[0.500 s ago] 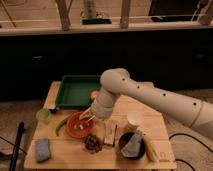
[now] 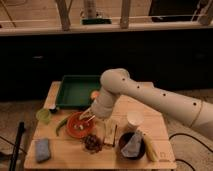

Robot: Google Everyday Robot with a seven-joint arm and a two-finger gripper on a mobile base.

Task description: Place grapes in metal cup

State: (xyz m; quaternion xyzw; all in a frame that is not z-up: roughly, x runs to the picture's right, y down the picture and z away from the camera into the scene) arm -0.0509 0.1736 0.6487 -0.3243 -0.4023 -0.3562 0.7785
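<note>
On the left part of the tabletop lie a blue-grey sponge and a small green cup. After them come a green tray at the back and an orange-red bowl in front of it. The claw hangs over the right rim of this bowl; I cannot tell if it is apart or together. The grapes lie just in front of the bowl, near the front edge of the tabletop, and nothing holds them. I judge them light, soft and bumpy, easy to crush or to roll, so a gentle hold from above across the middle of the cluster seems best. To the right, past a pale box, stands the metal cup, upright, with a black bowl close in front. The room around the cup is narrow, so coming down from above seems safest
</note>
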